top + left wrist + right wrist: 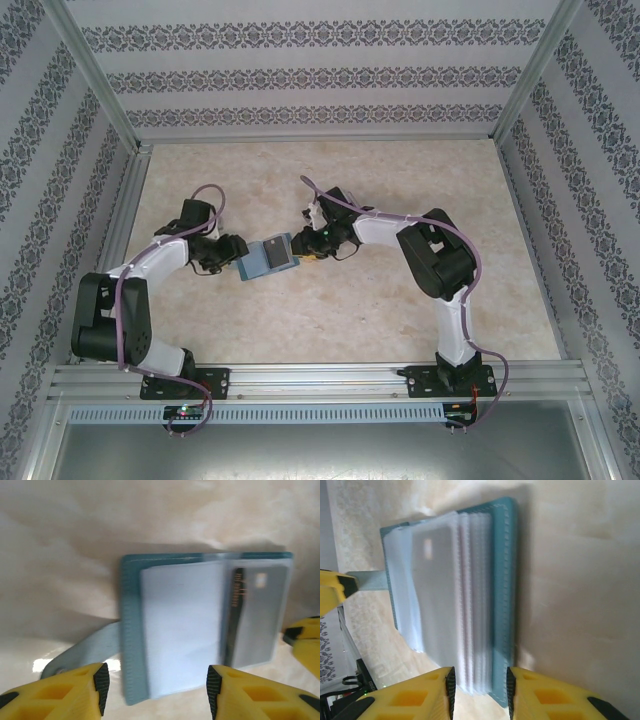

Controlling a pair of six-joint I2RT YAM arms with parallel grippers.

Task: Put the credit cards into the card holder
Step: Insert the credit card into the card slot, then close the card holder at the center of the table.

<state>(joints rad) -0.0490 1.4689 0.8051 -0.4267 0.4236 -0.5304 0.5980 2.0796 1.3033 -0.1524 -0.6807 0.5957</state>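
The teal card holder (270, 258) lies open on the table between both grippers. Its greyish sleeves (180, 625) fan out, and a grey credit card (257, 615) with a chip sits in the right sleeve. No other cards show. My left gripper (157, 690) is open, its jaws standing wide on either side of the holder's near left edge, with the strap tab (80, 652) beside it. My right gripper (480, 690) is narrowed onto the stacked sleeves (470, 595) and the teal cover (502, 580) at their near edge. One right fingertip (305, 640) shows by the holder's right edge.
The beige marbled table (340, 180) stretches behind the arms. Patterned walls and aluminium frame posts (95, 80) enclose it on three sides. A metal rail (320, 378) runs along the near edge by the arm bases.
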